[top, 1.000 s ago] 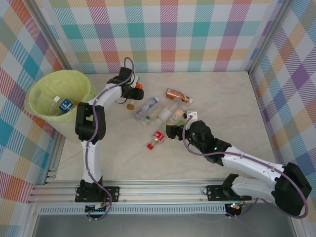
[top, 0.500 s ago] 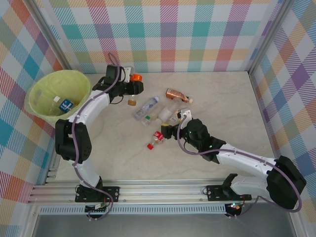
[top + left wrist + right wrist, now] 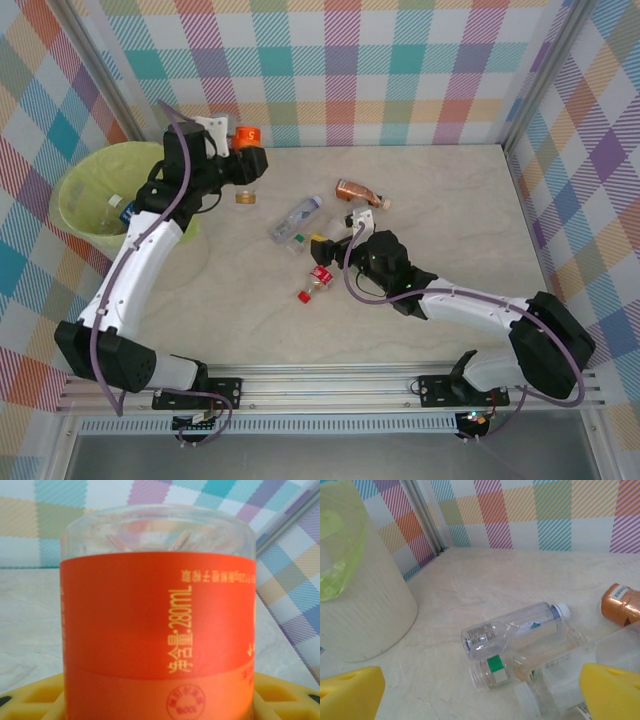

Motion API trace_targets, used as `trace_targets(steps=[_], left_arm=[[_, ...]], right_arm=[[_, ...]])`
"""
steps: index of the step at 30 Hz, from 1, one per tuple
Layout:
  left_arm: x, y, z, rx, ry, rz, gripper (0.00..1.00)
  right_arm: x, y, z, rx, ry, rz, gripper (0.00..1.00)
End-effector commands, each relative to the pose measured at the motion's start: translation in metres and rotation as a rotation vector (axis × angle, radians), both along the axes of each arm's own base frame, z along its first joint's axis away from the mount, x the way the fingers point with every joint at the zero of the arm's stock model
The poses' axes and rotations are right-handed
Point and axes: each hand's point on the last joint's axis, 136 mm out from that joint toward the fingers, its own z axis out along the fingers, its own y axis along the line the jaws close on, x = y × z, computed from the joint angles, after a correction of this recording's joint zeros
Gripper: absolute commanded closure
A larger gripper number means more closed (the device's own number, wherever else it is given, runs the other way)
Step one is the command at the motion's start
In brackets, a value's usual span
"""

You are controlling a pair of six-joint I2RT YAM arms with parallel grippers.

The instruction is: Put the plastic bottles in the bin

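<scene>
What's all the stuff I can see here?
bin: one, yellow-green bag, far left.
blue-label bottle: one, inside bin.
orange bottle: one, in left gripper.
clear bottles: several, count unclear, piled mid-table.
red-label bottle: one, in front of pile.
brown bottle: one, behind pile.
small brown thing: end of the orange bottle.
table: one, pale marble.
left gripper: shut on orange bottle.
right gripper: open, at pile.

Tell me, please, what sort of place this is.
Likely a staged robot test cell rather than a home: plaid backdrop walls, aluminium framing along the table edge, and plastic bottles scattered near a lined bin.
</scene>
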Motion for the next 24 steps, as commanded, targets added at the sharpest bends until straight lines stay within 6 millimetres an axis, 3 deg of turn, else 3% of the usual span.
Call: trace_targets(steps=[1, 6, 12, 24], left_arm=[[-0.007, 0.037, 0.019, 0.078, -0.03, 0.169, 0.49], [-0.01, 0.095, 0.037, 0.234, -0.079, 0.413, 0.49], [-0.007, 0.15, 0.043, 0.24, -0.073, 0.592, 0.5], [-0.004, 0.221, 0.052, 0.074, -0.103, 0.811, 0.48]], right_arm=[[0.007, 0.006, 0.04, 0.12, -0.1, -0.001, 0.0], [0.007, 0.007, 0.037, 0.109, -0.096, 0.003, 0.0], [0.004, 0.002, 0.036, 0.088, -0.092, 0.001, 0.0], [0.0, 0.001, 0.042, 0.088, -0.096, 0.013, 0.0]])
